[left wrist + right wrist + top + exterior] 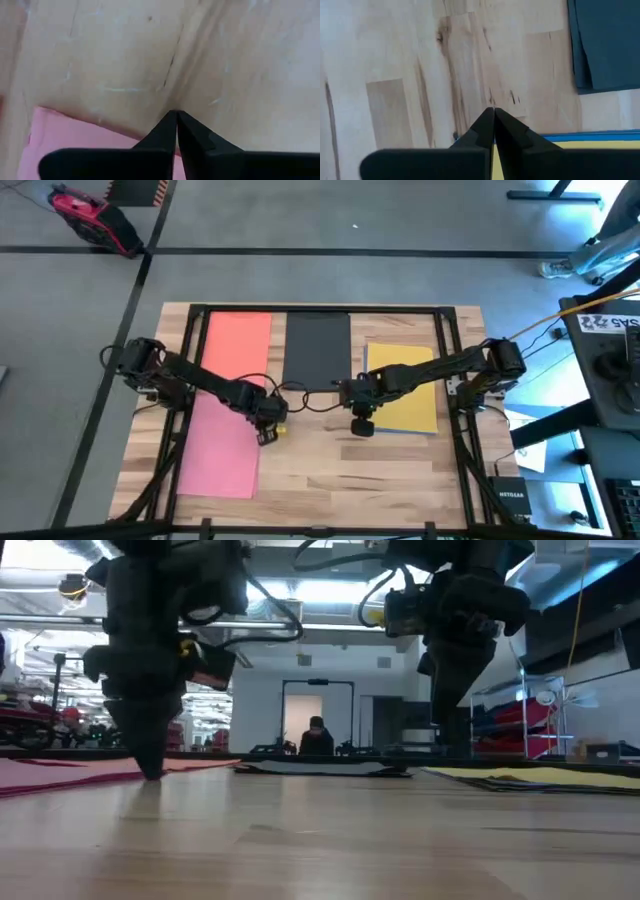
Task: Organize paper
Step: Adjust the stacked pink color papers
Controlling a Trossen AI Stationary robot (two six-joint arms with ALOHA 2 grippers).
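So both arms are hanging over the middle of the wooden table right now. The left gripper is sitting at the right edge of the pink sheet, fingers pinched tight together with the tips right down at the paper's edge; I can't tell if it's actually got the sheet nipped between them. The right gripper is hovering just off the lower left corner of the yellow sheet, fingers also clenched flat against each other with nothing between them.

Paper-wise: an orange sheet is lying at the far left with the pink one just below it, a black sheet is lying in the middle at the far side, and the yellow one is resting on top of a blue sheet that's peeking out along its edges. A person is sitting way back in the room beyond the table.
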